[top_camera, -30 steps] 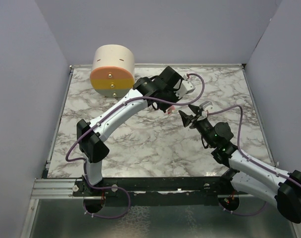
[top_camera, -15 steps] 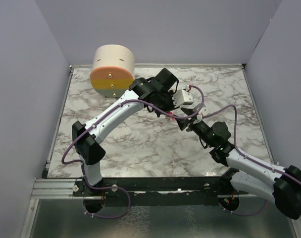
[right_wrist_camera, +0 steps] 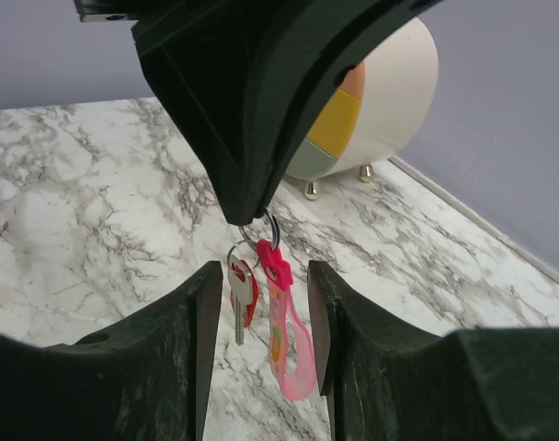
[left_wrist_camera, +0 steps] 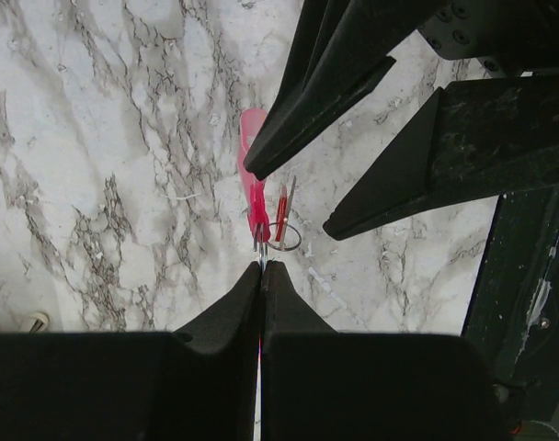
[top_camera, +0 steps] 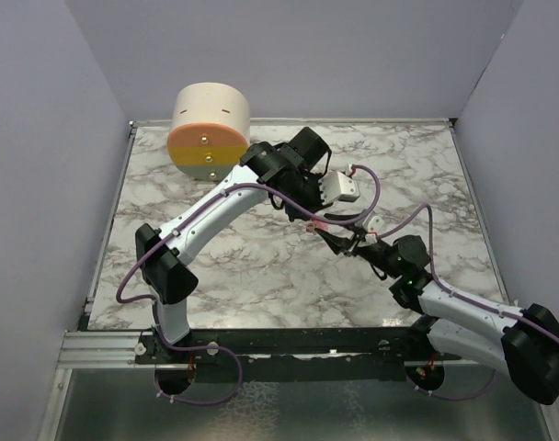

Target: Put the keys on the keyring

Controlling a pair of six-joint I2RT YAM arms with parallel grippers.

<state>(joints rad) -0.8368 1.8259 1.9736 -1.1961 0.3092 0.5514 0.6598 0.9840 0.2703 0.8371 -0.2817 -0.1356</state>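
The left tool [right_wrist_camera: 252, 217] is fully closed and pinches the thin metal ring of the keyring [right_wrist_camera: 268, 228], holding it up over the desk [right_wrist_camera: 77, 184]. In the top view this happens near the middle of the desk, a little toward 3 o'clock. The pink strip [right_wrist_camera: 287, 344] hangs straight down from the ring. Just beside it, at its 9 o'clock side in the right wrist view, hang the keys [right_wrist_camera: 240, 294]: a small silver blade with a red piece behind it, on a smaller loop that hangs at the ring.

The right tool [right_wrist_camera: 261, 276] is about half open. Its two fingers [right_wrist_camera: 201, 349] stand on both sides of the hanging keys and strip, and I see a gap on each side, so it holds nothing.

A round cream container [right_wrist_camera: 394, 92] with an orange and yellow face stands at the 11 o'clock corner of the desk, well apart from both tools.
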